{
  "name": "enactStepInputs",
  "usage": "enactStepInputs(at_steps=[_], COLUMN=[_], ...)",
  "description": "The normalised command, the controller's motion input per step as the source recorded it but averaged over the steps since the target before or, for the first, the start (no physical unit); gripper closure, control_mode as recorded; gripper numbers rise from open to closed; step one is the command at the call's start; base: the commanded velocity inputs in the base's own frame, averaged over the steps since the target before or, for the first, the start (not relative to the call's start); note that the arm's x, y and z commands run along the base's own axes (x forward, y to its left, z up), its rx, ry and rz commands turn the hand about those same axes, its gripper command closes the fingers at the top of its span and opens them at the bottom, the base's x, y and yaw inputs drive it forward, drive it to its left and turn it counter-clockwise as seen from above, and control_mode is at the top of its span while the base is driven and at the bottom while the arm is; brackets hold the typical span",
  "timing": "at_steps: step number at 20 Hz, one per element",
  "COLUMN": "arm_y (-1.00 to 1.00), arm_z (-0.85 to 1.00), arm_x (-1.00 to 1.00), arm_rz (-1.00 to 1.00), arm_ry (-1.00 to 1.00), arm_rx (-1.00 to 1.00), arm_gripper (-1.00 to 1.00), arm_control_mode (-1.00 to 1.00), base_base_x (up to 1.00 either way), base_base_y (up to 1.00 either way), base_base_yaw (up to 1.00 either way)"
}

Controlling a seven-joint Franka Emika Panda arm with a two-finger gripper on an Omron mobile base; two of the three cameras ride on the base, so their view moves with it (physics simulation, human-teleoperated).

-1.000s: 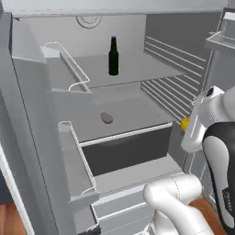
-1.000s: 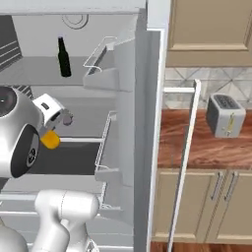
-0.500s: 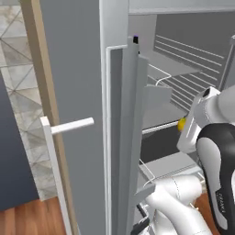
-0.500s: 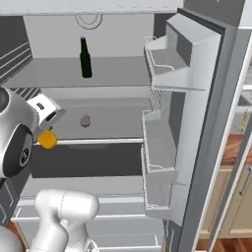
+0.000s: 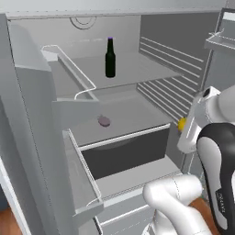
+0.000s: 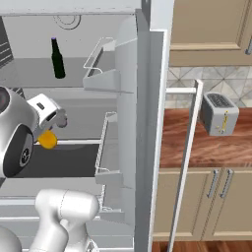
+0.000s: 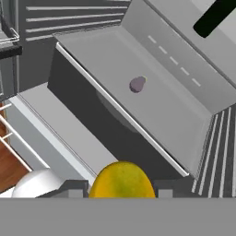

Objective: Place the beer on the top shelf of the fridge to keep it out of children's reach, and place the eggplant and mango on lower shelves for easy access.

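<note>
The beer [image 5: 110, 57] stands upright on the fridge's top shelf [image 5: 140, 69], also seen as a dark bottle [image 6: 57, 58] from the right. The purple eggplant [image 5: 104, 121] lies on a lower shelf [image 5: 133, 114], above the dark drawer [image 5: 124, 153]. My gripper [image 5: 183, 125] is shut on the yellow-orange mango [image 5: 181, 123], which it holds in front of the fridge's right side, level with that lower shelf. In the hand view the mango [image 7: 122, 180] sits between my fingertips, with the eggplant [image 7: 137, 84] ahead on the shelf [image 7: 170, 110].
The open fridge door with wire-railed bins [image 5: 73, 82] stands to the left, and the other open door [image 6: 123, 98] to the right. A toaster [image 6: 219, 113] sits on a wooden counter [image 6: 197, 147] beside beige cabinets [image 6: 206, 24].
Both base views swung sideways and back as the base moved. The mango stays in my shut gripper. Beer and eggplant keep their places on the shelves.
</note>
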Motion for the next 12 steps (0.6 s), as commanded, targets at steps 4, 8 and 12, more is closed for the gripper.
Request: enactStepInputs(at_steps=[4,8,12], arm_y=[0.0,0.24,0.37], arm_z=[-0.29,-0.41,-0.52], arm_x=[0.27,0.37,0.53], arm_rz=[0.0,0.0,0.0], arm_ry=[0.0,-0.03,-0.03], arm_rx=[0.0,0.0,0.0], arm_gripper=[1.0,1.0,1.0], arm_control_mode=[-1.0,-1.0,-1.0], base_base_x=[0.09,0.0,0.0], base_base_y=[-0.1,0.0,0.0], base_base_yaw=[0.0,0.0,0.0])
